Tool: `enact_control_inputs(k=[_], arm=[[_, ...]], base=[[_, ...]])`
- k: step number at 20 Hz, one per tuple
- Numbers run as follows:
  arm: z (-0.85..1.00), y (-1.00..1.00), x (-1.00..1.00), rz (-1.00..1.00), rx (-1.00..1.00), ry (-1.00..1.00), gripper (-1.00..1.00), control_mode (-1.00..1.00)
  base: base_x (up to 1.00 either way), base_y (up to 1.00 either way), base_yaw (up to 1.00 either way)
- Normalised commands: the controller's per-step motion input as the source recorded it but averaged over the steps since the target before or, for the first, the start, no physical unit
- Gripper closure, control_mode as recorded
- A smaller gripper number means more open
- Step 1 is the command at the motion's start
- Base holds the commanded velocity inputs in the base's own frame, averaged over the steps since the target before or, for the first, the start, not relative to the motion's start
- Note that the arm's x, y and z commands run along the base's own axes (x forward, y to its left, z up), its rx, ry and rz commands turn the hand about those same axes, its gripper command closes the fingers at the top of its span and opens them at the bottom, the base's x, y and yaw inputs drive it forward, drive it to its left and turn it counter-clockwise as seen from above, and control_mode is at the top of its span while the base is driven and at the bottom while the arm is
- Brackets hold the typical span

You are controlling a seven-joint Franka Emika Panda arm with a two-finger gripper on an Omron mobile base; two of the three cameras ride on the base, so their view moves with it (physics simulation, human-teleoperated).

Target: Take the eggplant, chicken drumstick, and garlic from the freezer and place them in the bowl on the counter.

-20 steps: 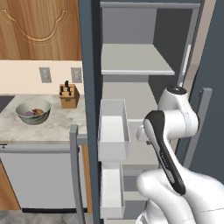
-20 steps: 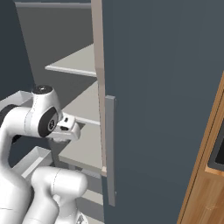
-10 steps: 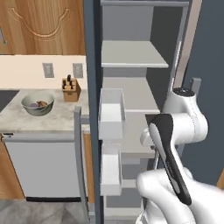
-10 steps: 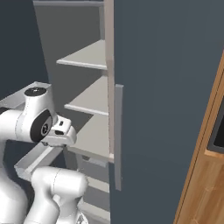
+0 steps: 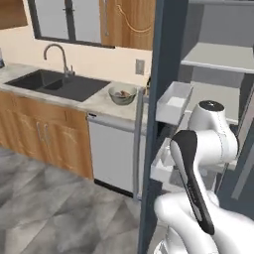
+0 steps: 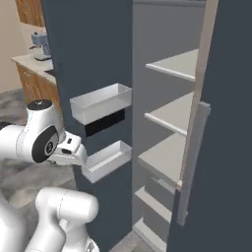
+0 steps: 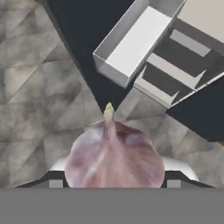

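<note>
My pincer [image 7: 114,181] is clamped on the garlic [image 7: 114,159], held over the floor beside the open freezer [image 6: 88,59]. The bowl [image 5: 122,95] sits on the counter [image 5: 99,101] by the sink; I can read no labels or writing.

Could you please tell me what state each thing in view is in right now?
freezer: door open
garlic: held in the pincer, above the floor
bowl: upright on the counter, holding food
door bins: nothing visible inside
</note>
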Motion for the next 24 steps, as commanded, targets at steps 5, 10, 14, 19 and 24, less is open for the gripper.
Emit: enact_control_inputs(k=[5, 10, 14, 19, 24], arm=[[0.0, 0.0, 0.0, 0.0, 0.0, 0.0, 1.0, 1.0], [0.0, 0.0, 0.0, 0.0, 0.0, 0.0, 1.0, 1.0], [0.0, 0.0, 0.0, 0.0, 0.0, 0.0, 1.0, 1.0], [0.0, 0.0, 0.0, 0.0, 0.0, 0.0, 1.0, 1.0], [0.0, 0.0, 0.0, 0.0, 0.0, 0.0, 1.0, 1.0]], base=[[-0.12, 0.19, 0.99], [0.29, 0.53, 0.71], [0.99, 0.95, 0.06], [0.84, 0.97, -0.28], [0.58, 0.97, -0.48]])
